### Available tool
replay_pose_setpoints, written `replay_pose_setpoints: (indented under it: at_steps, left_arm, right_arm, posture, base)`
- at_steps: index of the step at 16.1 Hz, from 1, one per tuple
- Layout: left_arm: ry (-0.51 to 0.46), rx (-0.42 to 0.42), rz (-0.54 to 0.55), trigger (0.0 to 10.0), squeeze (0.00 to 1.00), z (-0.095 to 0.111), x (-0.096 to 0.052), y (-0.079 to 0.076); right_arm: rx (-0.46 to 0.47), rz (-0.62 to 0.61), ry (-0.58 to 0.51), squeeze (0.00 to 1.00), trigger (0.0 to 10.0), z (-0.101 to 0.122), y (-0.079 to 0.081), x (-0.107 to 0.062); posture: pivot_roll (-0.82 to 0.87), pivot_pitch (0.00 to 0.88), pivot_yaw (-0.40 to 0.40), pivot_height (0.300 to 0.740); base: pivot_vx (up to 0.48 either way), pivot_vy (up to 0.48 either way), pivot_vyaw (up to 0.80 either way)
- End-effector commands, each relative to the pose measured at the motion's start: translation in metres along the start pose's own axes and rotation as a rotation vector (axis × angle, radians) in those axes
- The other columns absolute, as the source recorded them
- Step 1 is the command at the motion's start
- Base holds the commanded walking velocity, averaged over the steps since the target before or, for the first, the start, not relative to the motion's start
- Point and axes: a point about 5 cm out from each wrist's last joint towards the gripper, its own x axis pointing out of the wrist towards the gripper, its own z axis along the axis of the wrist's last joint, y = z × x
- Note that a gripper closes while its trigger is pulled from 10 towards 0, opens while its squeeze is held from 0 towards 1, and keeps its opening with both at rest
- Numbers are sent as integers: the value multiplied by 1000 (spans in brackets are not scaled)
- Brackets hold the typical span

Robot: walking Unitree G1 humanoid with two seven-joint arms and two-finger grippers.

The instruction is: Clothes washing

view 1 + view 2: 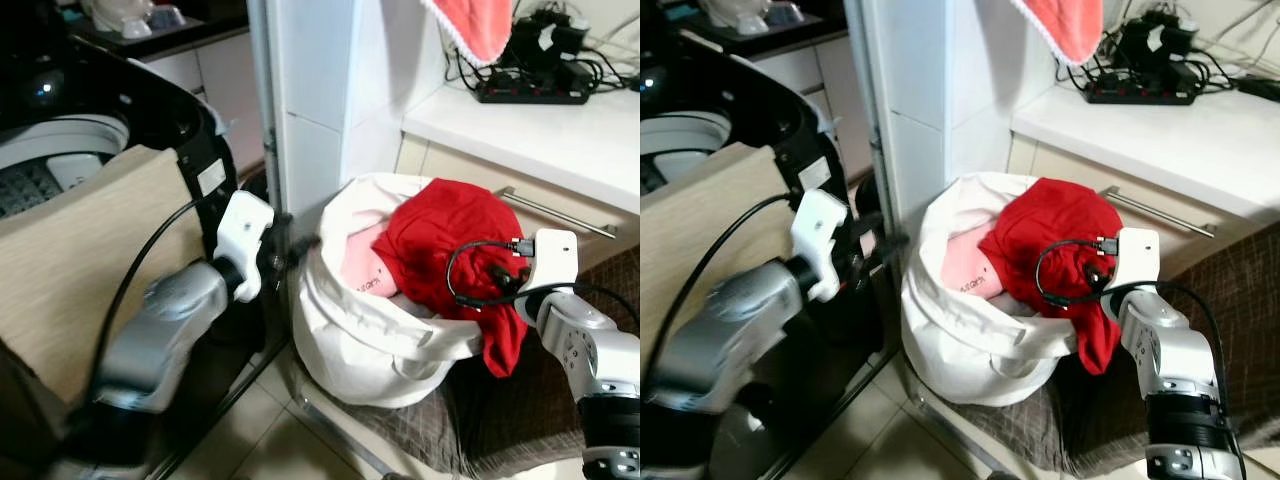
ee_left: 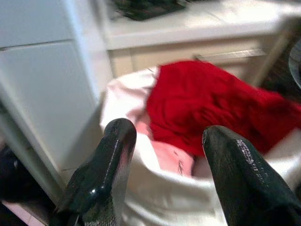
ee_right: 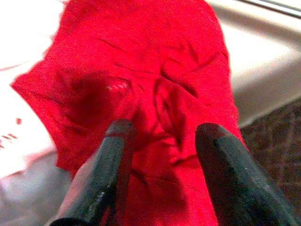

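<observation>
Right gripper: spread wide, empty, tips hovering a little above the red shirt, poised for a pinch on the crumpled folds between the fingers.
Red shirt: heaped on top of the bag, one end spilling over the rim on the right gripper's side; topmost piece, so likely first out.
Left gripper: also wide, nothing held, pointed at the bag's near rim from the washer side, a little short of the cloth; probably set there for steadying the bag or taking a second piece.
Pink garment: tucked under the shirt, just past the left fingertips, inside the bag.
Bag: slumped open on the brown mat, mouth tilted toward both grippers, handy for reaching in.
Washer: behind the left arm, lid up, drum waiting for the load.
Stage: nothing lifted yet; closing on the shirt looks like the next call.
</observation>
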Motion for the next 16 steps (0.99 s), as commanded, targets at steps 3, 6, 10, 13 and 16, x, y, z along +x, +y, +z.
replay_pose_setpoints:
  at_steps: [3, 6, 10, 13, 16]
  left_arm:
    - [4, 56, -87, 10000, 0, 3, -6, 0]
    - [11, 81, -172, 10000, 0, 3, -8, -6]
    - [23, 80, -239, 10000, 0, 0, -10, -14]
    - [30, 77, -252, 10000, 0, -1, -12, -15]
    - [32, 82, -257, 10000, 0, 1, -12, -13]
  right_arm:
    - [45, -41, 37, 1000, 10000, -10, -8, -1]
    - [206, 26, 67, 208, 10000, -24, -3, 1]
    - [319, 53, 159, 0, 10000, -48, 0, 3]
    - [356, 81, 175, 0, 8980, -55, 5, 2]
    - [370, 96, 147, 0, 0, -49, 6, 1]
  posture:
    - [-148, 9, 15, 740]
    - [-153, 6, 13, 740]
    - [-149, 5, 6, 740]
    - [-146, 4, 4, 740]
    - [-147, 6, 9, 740]
  base:
    - [0, 0, 0]
    - [0, 0, 0]
    - [0, 0, 0]
    - [0, 0, 0]
    - [0, 0, 0]
